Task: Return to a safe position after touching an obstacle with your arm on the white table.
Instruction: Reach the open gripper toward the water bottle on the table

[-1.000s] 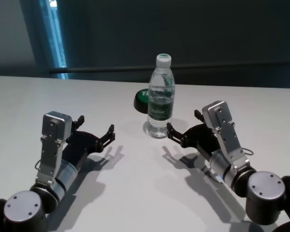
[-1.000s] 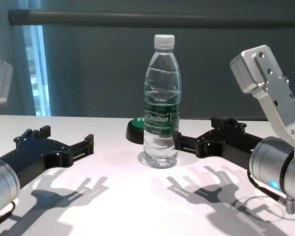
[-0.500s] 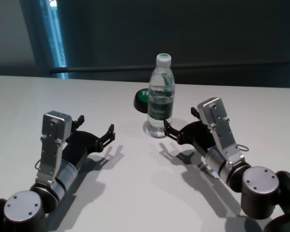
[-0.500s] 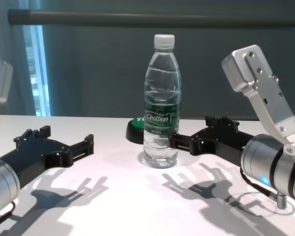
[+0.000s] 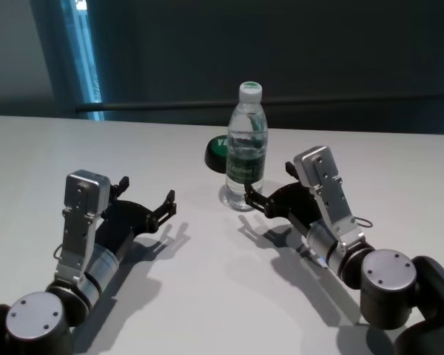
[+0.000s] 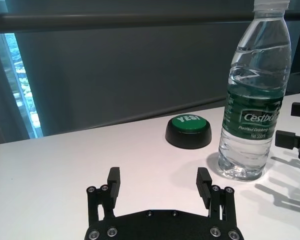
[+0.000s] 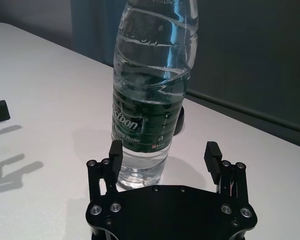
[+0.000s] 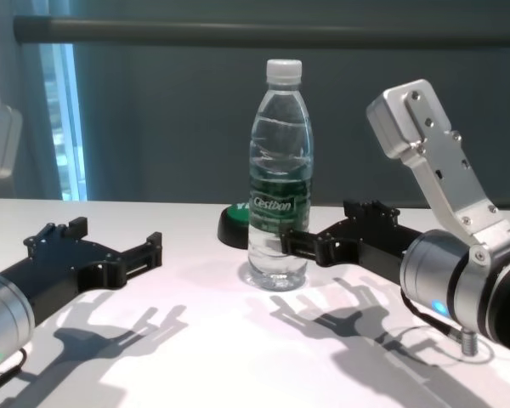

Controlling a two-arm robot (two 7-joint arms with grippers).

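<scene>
Now your right gripper, fingers open, meets the upright bottle; left gripper open, farther off.

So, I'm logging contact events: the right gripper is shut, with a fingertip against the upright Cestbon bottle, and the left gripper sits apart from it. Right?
Not quite: the right gripper is open, as the right wrist view shows, one finger at the Cestbon bottle. The bottle is upright, and the left gripper does sit apart from it.

A lab-like test room: a plain white table before dark wall panels.
</scene>
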